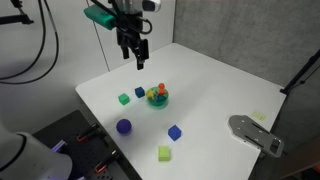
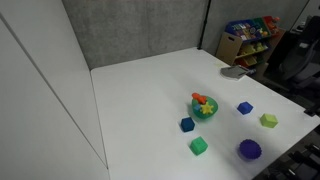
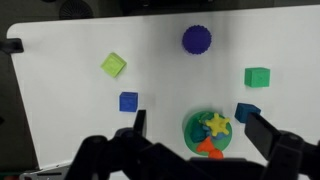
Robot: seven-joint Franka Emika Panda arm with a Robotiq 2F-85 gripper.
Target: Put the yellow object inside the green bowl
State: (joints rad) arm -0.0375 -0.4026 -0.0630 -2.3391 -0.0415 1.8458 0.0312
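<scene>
The yellow object (image 3: 216, 124), a small star-shaped piece, lies inside the green bowl (image 3: 187, 130) beside an orange piece (image 3: 208, 150). The bowl shows near the middle of the white table in both exterior views (image 1: 157, 104) (image 2: 204, 115), with the yellow piece on top (image 1: 155, 92). My gripper (image 3: 200, 128) is open and empty, its two dark fingers spread to either side of the bowl in the wrist view. In an exterior view the gripper (image 1: 136, 64) hangs well above the table. It is at the right edge of the exterior view from the table's far side.
On the table around the bowl are a purple ball (image 3: 196, 38), a yellow-green cube (image 3: 113, 65), a green cube (image 3: 257, 76) and two blue cubes (image 3: 128, 101) (image 3: 246, 112). A grey object (image 1: 255, 132) lies at the table's edge.
</scene>
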